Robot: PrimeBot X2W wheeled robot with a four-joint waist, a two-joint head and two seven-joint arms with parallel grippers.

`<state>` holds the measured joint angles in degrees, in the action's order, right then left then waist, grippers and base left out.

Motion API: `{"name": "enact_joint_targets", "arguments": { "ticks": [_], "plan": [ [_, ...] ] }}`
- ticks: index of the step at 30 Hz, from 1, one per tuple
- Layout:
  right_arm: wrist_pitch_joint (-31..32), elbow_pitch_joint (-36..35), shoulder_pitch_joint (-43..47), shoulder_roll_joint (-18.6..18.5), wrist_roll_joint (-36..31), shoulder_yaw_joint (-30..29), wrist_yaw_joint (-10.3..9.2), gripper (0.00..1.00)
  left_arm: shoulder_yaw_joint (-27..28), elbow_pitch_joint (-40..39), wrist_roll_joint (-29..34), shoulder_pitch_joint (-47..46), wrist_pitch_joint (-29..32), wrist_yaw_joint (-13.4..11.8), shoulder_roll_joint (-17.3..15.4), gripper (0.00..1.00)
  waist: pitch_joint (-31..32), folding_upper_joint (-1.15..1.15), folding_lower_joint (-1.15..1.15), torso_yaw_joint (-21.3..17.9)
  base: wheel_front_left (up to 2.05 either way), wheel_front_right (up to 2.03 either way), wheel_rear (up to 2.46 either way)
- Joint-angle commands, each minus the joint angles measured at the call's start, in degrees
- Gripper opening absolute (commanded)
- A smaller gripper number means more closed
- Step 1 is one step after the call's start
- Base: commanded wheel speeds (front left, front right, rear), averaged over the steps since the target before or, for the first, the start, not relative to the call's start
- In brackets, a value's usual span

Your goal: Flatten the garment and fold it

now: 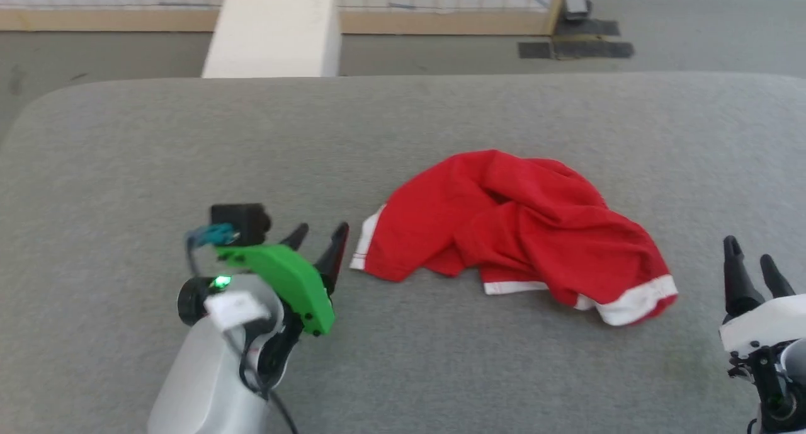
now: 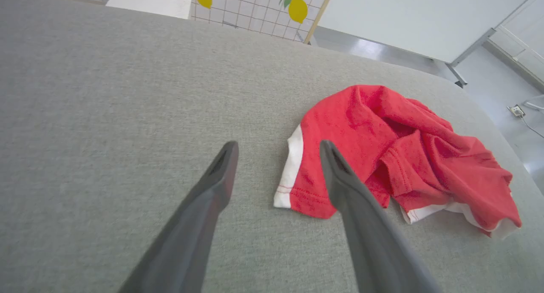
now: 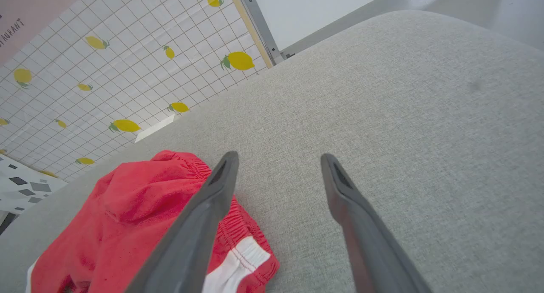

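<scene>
The red garment (image 1: 510, 229) lies crumpled in a heap at the middle of the grey table (image 1: 403, 125), its white bands showing at its left and lower right edges. My left gripper (image 1: 318, 235) stands open just left of the garment's white-banded left edge, apart from it. In the left wrist view the garment (image 2: 382, 152) lies ahead and to the right of the open left gripper (image 2: 278, 146). My right gripper (image 1: 749, 251) is open at the table's right, a short way from the cloth. The right wrist view has the garment (image 3: 127, 216) lying left of the open right gripper (image 3: 278, 157).
A white block (image 1: 274, 28) stands on the floor beyond the table's far edge, before a tiled partition with lemon prints (image 3: 106, 72). Dark mats (image 1: 576, 46) lie on the floor at the back right. Bare grey table surrounds the garment on all sides.
</scene>
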<state>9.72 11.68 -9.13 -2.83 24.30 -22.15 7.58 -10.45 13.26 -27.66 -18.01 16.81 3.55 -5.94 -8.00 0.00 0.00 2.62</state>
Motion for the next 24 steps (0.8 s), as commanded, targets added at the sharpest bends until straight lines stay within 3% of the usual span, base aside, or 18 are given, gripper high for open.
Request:
{"name": "enact_joint_targets", "arguments": {
  "ticks": [1, 4, 10, 11, 12, 13, 19, 24],
  "plan": [
    [-0.3, -0.1, 0.4, 0.0, 0.5, 0.6, -0.09, 1.0, -0.5, 1.2, 0.0, -1.7, 2.8, -0.6, -1.1, 1.0, -2.1, 0.0, 0.0, -4.2, 0.0, 0.0, 0.0],
    [-1.1, 0.6, 0.8, 0.0, 1.5, 1.3, -0.09, 1.0, -2.2, 3.5, 0.5, -3.5, 8.5, -0.7, -2.2, 1.0, -3.5, 0.0, 0.0, -6.4, 0.0, 0.0, 0.0],
    [-2.8, 1.8, 1.1, 0.0, 2.7, 2.6, -0.09, 1.0, -2.9, 7.6, 1.5, -4.2, 10.0, -1.0, -3.8, 1.0, -5.5, 0.0, 0.0, -8.9, 0.0, 0.0, 0.0],
    [-3.1, 1.9, 1.1, 0.0, 2.8, 2.6, -0.09, 1.0, -2.7, 7.9, 0.8, -4.1, 9.9, -0.8, -3.4, 0.91, -5.6, 0.0, 0.0, -8.9, 0.0, 0.0, 0.0],
    [-3.3, 2.1, 1.2, 0.0, 2.8, 2.4, -0.09, 1.0, -2.6, 8.2, 0.0, -3.8, 9.8, -0.4, -3.0, 0.26, -5.7, 0.0, 0.0, -8.8, 0.0, 0.0, 0.0],
    [-3.4, 2.2, 1.2, 0.0, 2.7, 2.3, -0.09, 1.0, -2.7, 8.2, -0.3, -3.7, 9.5, 0.0, -2.9, 0.0, -5.8, 0.0, 0.0, -8.6, 0.0, 0.0, 0.0],
    [-3.6, 3.2, 0.7, 0.0, 2.2, 2.6, -0.09, 1.0, 1.2, 6.4, -4.3, -4.1, 4.6, 0.5, -2.4, 0.0, -4.9, 0.0, 0.0, -5.9, 0.0, 0.0, 0.0],
    [-3.3, 3.8, 0.4, 0.0, 1.6, 3.1, -0.09, 1.0, 8.7, 2.7, -6.9, -5.6, 1.5, -2.1, -6.1, 0.0, -3.1, 0.0, 0.0, -3.0, 0.0, 0.0, 0.0]
  ]
}}
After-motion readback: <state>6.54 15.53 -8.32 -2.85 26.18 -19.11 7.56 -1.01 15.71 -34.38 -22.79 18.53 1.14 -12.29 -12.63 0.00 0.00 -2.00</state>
